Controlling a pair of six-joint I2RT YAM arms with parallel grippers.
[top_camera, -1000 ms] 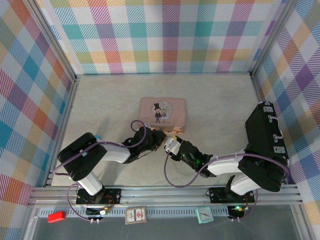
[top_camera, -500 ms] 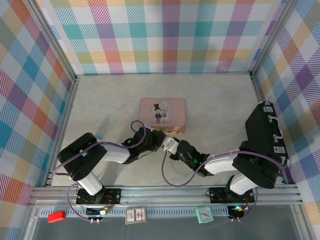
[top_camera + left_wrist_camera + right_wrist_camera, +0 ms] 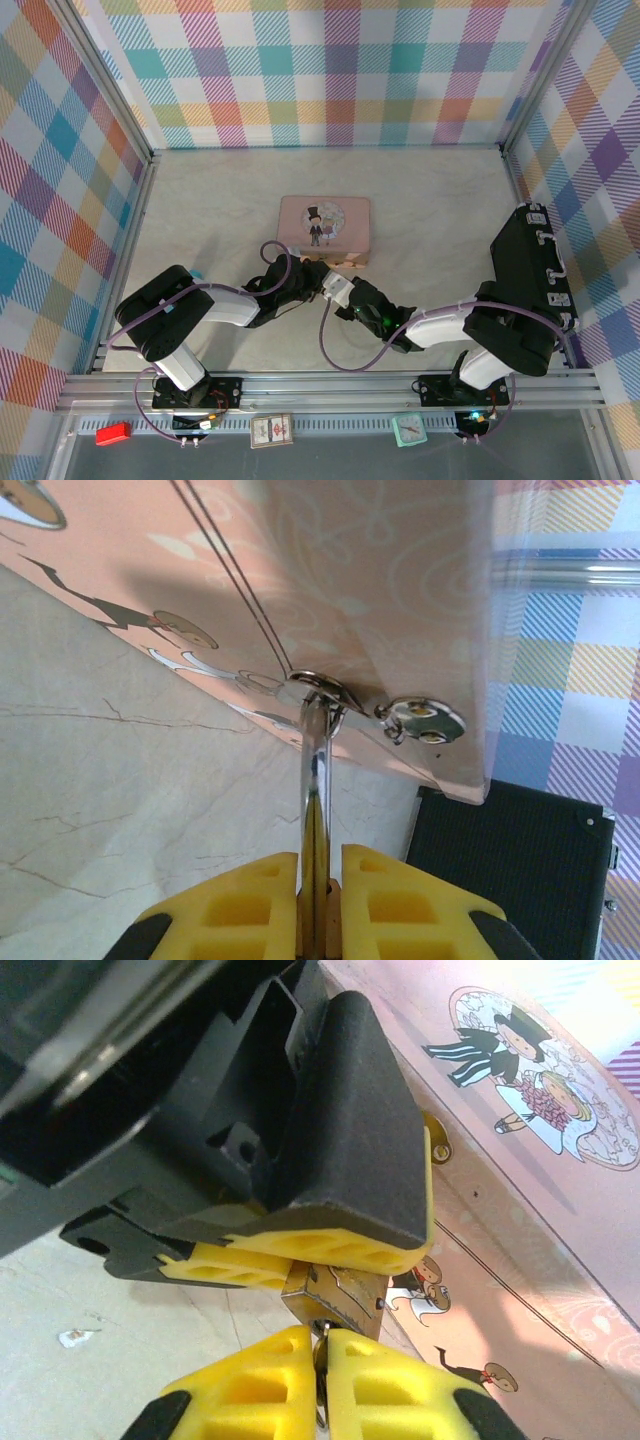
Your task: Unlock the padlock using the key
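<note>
The brass padlock (image 3: 340, 1298) hangs by its silver shackle (image 3: 313, 775) from the clasp ring on the front of the pink tin (image 3: 324, 225). My left gripper (image 3: 320, 885) is shut on the padlock's body, and its yellow pads (image 3: 330, 1245) press on the top of the brass block. From below, my right gripper (image 3: 320, 1362) is shut on the thin dark key (image 3: 322, 1334), whose tip sits at the padlock's underside. In the top view both grippers (image 3: 320, 277) (image 3: 338, 287) meet just in front of the tin.
A black case (image 3: 530, 265) stands at the right wall and shows beyond the tin's corner (image 3: 520, 880). Plaid walls close in three sides. Bare marble-look tabletop (image 3: 220, 210) lies left of and behind the tin.
My right gripper has slid left up to the padlock and closed its jaws on the key. The left gripper has stayed shut on the padlock.
</note>
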